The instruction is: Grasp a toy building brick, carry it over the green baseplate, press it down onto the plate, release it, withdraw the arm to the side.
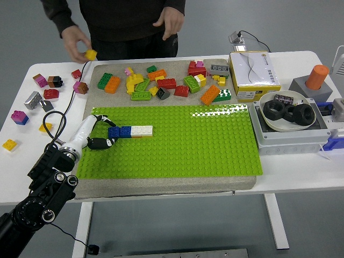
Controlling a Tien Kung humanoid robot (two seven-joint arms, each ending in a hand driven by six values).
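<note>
Head view: white table (301,172) on grey floor, grey mat (161,185) under the green baseplate (177,142). Loose bricks (161,83) piled on mat behind the plate, more at table's left. At right, white bowl (269,115) w/ black nuts (287,111) sits in a grey tray (290,141); white box (252,75) just behind. Left hand (99,131) at plate's left end, fingers open around the blue brick (113,131), which sits on the plate, joined to a blue/white row (137,130). Person at far side holds a yellow brick (91,54) in one hand (78,43).
</note>
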